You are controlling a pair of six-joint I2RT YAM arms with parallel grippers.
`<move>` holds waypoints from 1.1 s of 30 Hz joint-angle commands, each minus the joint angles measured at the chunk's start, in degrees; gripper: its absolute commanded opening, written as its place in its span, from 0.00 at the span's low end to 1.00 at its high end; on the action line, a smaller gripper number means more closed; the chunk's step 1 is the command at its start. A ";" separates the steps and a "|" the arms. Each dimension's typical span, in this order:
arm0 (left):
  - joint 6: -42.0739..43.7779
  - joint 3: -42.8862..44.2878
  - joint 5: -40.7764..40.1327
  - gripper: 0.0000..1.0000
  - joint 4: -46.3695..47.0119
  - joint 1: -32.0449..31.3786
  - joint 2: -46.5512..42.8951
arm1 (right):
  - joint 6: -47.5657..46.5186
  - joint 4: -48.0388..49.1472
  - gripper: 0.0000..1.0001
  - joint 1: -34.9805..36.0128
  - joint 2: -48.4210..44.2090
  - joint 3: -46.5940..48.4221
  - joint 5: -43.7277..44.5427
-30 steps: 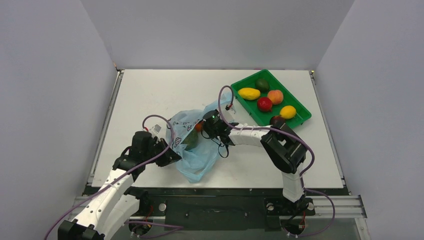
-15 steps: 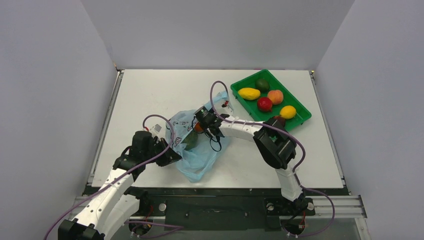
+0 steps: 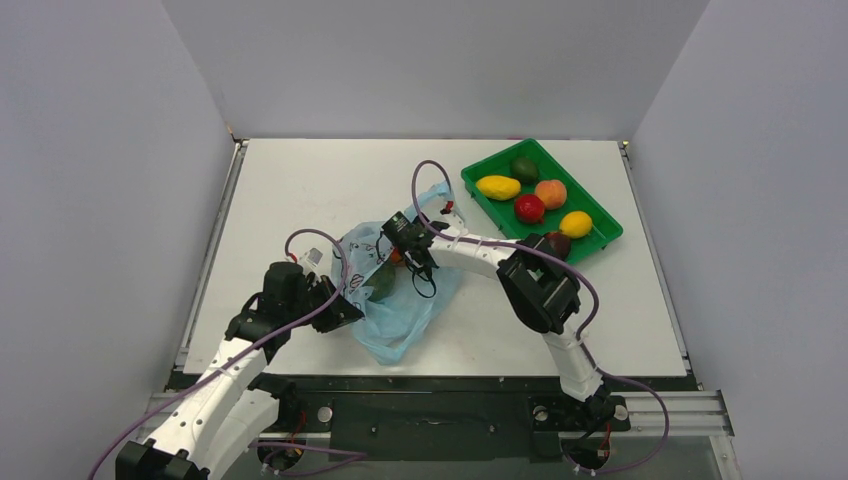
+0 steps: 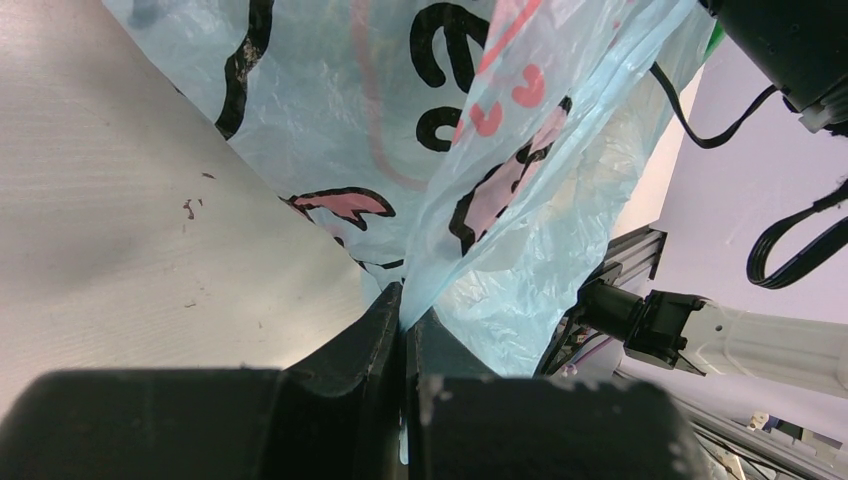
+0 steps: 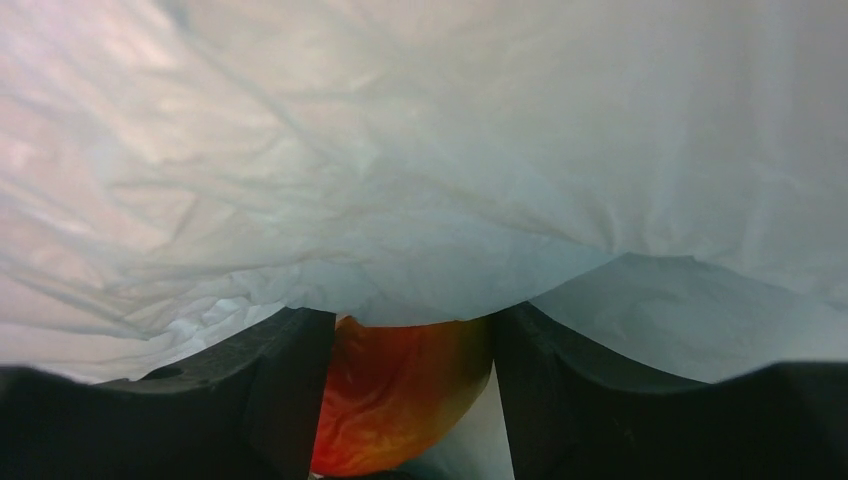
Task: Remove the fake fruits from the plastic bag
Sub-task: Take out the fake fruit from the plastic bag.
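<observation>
Where the white table (image 3: 300, 190) fills the middle of the top view, the light-blue plastic bag (image 3: 395, 300) lies crumpled at centre, between the two arms. The left gripper (image 3: 335, 312) sits at the bag's left edge. Its wrist view shows the two black fingers pressed together on a fold of the thin film (image 4: 403, 325), and the bag (image 4: 480, 150), printed with black outlines and pink patches, fans upward from that pinch across the frame.

The right gripper (image 3: 405, 250) reaches in from the right to the bag's upper edge. In its wrist view the red-orange fruit (image 5: 400, 400) sits at the bottom centre, filling the gap between the two dark fingers (image 5: 270, 380), and the gripper (image 5: 405, 335) is still closing on it. Pale crinkled bag film (image 5: 420, 180) drapes over the fingertips and covers the rest of that frame. A dark green shape (image 3: 381, 281) shows through the bag just left of this gripper.

At the upper right of the top view stands the green tray (image 3: 590, 195), close beside the bag's upper right corner. It holds the peach (image 3: 550, 193), a red fruit (image 3: 529, 208), two yellow fruits (image 3: 497, 187) and a dark green avocado-like fruit (image 3: 524, 168). The dark purple-brown fruit (image 3: 556, 243) lies at the tray's near edge, partly behind the right arm.
</observation>
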 commanded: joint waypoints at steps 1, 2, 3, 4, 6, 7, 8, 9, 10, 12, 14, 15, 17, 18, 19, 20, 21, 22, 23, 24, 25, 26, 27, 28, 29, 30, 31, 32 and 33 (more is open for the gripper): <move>0.99 1.87 0.76 0.00 2.83 -0.23 -0.49 | -0.54 -1.00 0.49 0.99 1.14 0.44 1.46; 0.92 1.84 0.78 0.00 2.87 -0.23 -0.47 | -0.67 0.07 0.47 1.05 1.29 -0.19 1.35; 0.93 1.78 0.79 0.00 2.97 -0.23 -0.40 | -0.94 0.78 0.48 1.05 1.36 -0.49 1.23; 0.92 1.75 0.80 0.00 2.90 -0.23 -0.43 | -1.57 1.90 0.49 0.99 1.74 -0.69 0.70; 0.98 1.66 0.80 0.00 2.79 -0.23 -0.53 | -2.42 2.49 0.50 0.53 2.27 -0.66 -0.37; 0.97 1.57 0.69 0.00 2.70 -0.23 -0.65 | -2.57 2.73 0.50 0.42 2.20 -0.81 -0.82; 0.98 1.43 0.60 0.00 2.58 -0.23 -0.78 | -2.71 3.51 0.50 0.23 1.67 -1.50 -1.55; 0.94 1.40 0.52 0.00 2.51 -0.23 -0.91 | -2.85 4.69 0.48 0.23 1.16 -1.93 -1.76; 0.97 1.27 0.42 0.00 2.48 -0.23 -0.99 | -3.59 5.24 0.47 0.23 -0.11 -2.76 -1.69; 0.83 1.02 0.34 0.00 2.68 -0.23 -1.04 | -5.11 6.33 0.43 0.41 -2.30 -3.26 -1.04; 0.77 0.95 0.09 0.00 2.84 -0.23 -0.97 | -6.48 6.68 0.35 0.48 -4.39 -3.33 -1.21; 0.76 0.94 -0.04 0.00 2.86 -0.23 -0.96 | -6.93 6.98 0.28 0.53 -5.04 -3.37 -1.41; 0.76 1.13 -0.48 0.00 2.74 -0.23 -0.93 | -7.53 7.17 0.14 0.57 -7.56 -4.03 -2.15; 0.79 1.25 -0.90 0.00 2.69 -0.23 -0.96 | -7.11 7.23 0.12 0.58 -8.12 -4.38 -2.78; 0.74 1.31 -1.06 0.00 2.79 -0.19 -0.98 | -6.90 7.58 0.09 0.49 -9.13 -5.07 -3.55; 0.69 1.43 -1.18 0.00 3.10 -0.21 -0.77 | -6.36 7.65 0.08 0.45 -9.65 -5.43 -3.95; 0.67 1.54 -1.25 0.00 3.21 -0.21 -0.61 | -5.98 8.06 0.07 0.55 -10.70 -6.17 -4.72; 0.87 1.94 -1.25 0.00 3.25 -0.23 -0.10 | -5.89 8.37 0.06 0.56 -11.22 -6.51 -5.06; 0.93 2.15 -1.24 0.00 3.20 -0.23 0.16 | -5.91 9.01 0.05 0.55 -12.19 -7.09 -5.75; 1.13 2.47 -1.16 0.00 3.13 -0.23 0.64 | -5.99 9.24 0.04 0.57 -12.59 -7.28 -6.10; 1.24 2.58 -1.10 0.00 3.10 -0.23 0.79 | -6.31 9.86 0.04 0.59 -13.48 -7.81 -6.84; 1.29 2.73 -1.15 0.00 3.08 -0.23 0.97 | -6.49 10.83 0.03 0.58 -13.80 -8.12 -7.22; 1.23 2.75 -1.20 0.00 3.20 -0.23 0.92 | -7.36 11.34 0.03 0.51 -14.44 -8.53 -8.11; 1.18 2.77 -1.21 0.00 3.26 -0.23 0.89 | -7.85 11.99 0.03 0.50 -14.63 -8.70 -8.56; 1.13 2.76 -1.18 0.00 3.31 -0.23 0.88 | -9.28 12.14 0.03 0.56 -15.00 -8.83 -9.24; 1.07 2.82 -1.20 0.00 3.32 -0.23 0.77 | -10.26 13.16 0.03 0.57 -15.31 -9.28 -9.47; 1.12 2.86 -1.15 0.00 3.34 -0.23 0.73 | -12.32 14.48 0.03 0.53 -15.91 -9.78 -10.30; 1.15 2.82 -1.19 0.00 3.38 -0.23 0.83 | -13.54 18.14 0.04 0.56 -16.25 -11.38 -11.06; 1.16 2.73 -1.34 0.00 3.38 -0.23 0.89 | -15.27 19.96 0.04 0.42 -17.01 -12.37 -12.81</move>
